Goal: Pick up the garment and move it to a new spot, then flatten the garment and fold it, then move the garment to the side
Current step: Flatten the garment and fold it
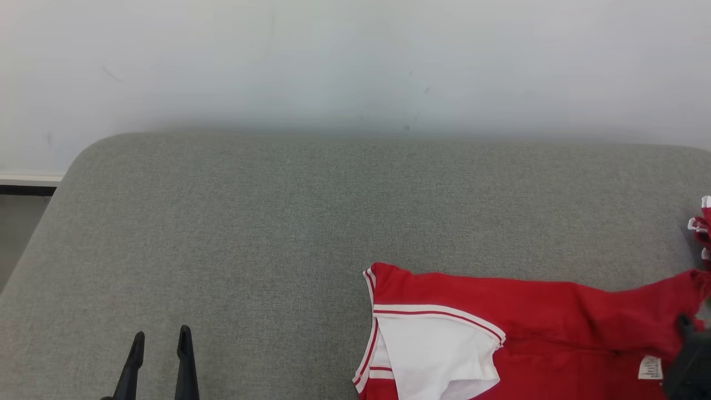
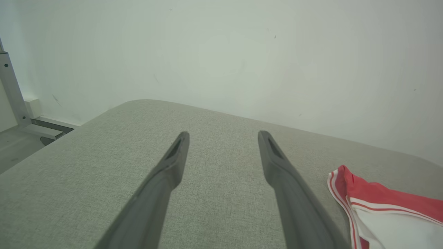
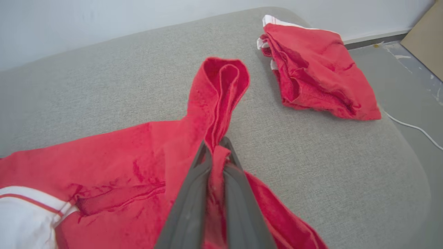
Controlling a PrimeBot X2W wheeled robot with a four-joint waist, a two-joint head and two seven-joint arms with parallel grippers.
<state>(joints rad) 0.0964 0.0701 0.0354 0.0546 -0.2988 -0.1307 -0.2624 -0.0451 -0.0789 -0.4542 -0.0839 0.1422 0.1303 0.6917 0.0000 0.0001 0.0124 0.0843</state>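
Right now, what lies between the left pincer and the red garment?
Nothing but bare grey upholstered surface: in the head view the left pincer stands open, apart from the red garment.

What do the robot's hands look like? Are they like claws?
More like long chopsticks! The left gripper has two long, dark grey fingers. They are wide at the bottom and thin at the tips, with a little slot hollowed near each tip. The right gripper has the same two smooth, dark grey fingers, matt rather than shiny.
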